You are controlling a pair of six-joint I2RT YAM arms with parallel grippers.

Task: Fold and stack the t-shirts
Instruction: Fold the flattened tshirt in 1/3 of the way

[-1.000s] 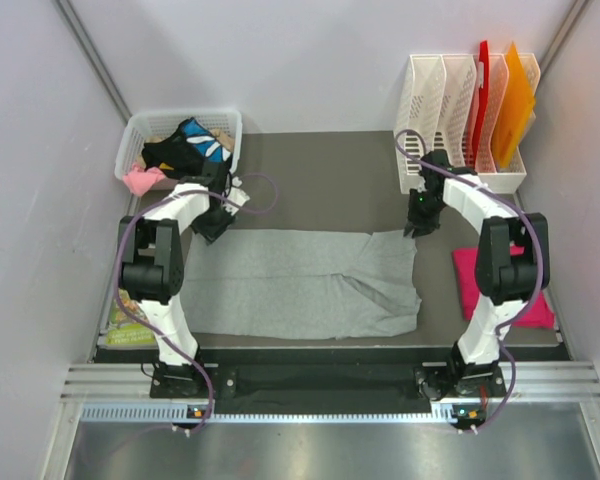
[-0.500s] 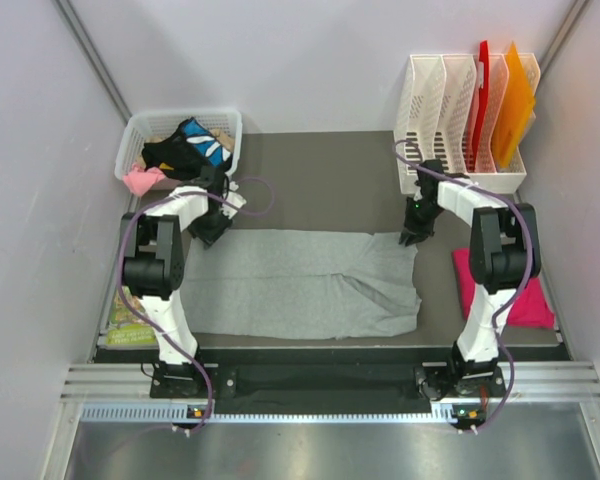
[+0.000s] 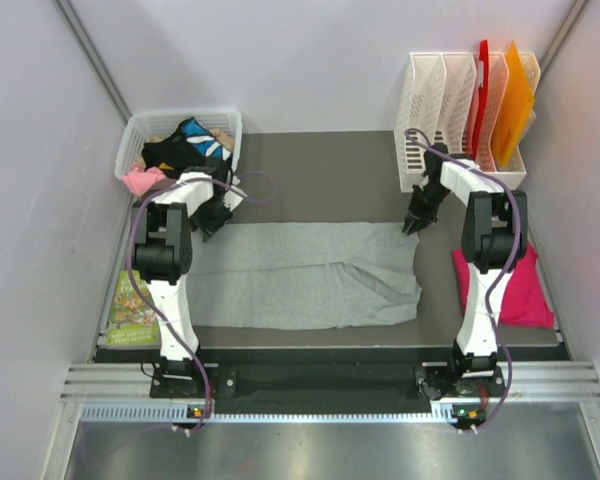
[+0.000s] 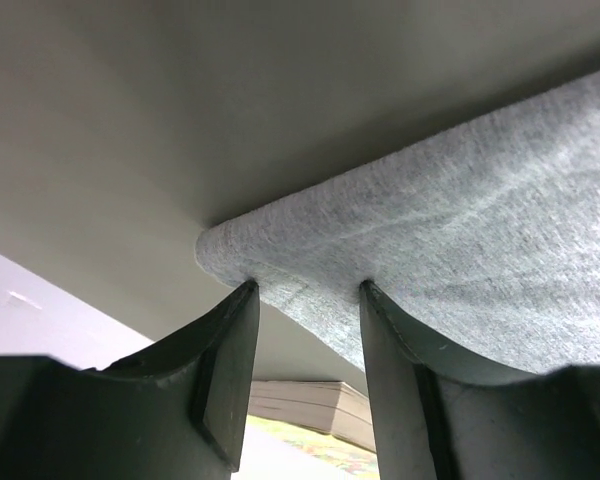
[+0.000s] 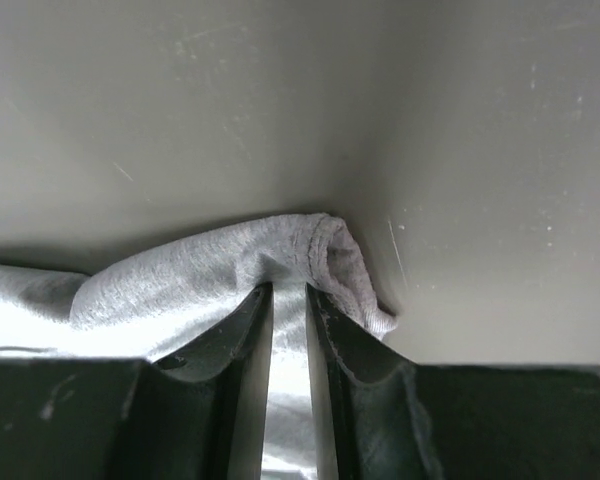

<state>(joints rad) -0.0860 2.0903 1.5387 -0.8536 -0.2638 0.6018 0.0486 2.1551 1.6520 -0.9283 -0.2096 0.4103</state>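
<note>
The grey t-shirt (image 3: 310,275) lies spread flat across the middle of the dark mat. My left gripper (image 3: 212,222) is at its far left corner. In the left wrist view its jaws stand apart (image 4: 305,285), both tips pressing on the shirt's corner (image 4: 460,220), with no cloth between them. My right gripper (image 3: 412,225) is at the far right corner. In the right wrist view its jaws are nearly together (image 5: 288,288), pinching a bunched fold of the grey shirt (image 5: 180,280). The pink t-shirt (image 3: 500,285) lies folded at the right, partly behind the right arm.
A white basket (image 3: 185,114) of mixed clothes stands at the back left, close behind the left gripper. A white file rack (image 3: 450,100) with a red folder (image 3: 482,80) and an orange folder (image 3: 515,100) stands back right. A book (image 3: 130,305) lies at the mat's left edge.
Both grippers have moved toward the back of the table. The grey shirt's far edge has gone with them and lies straighter. The right jaws have narrowed on the cloth.
</note>
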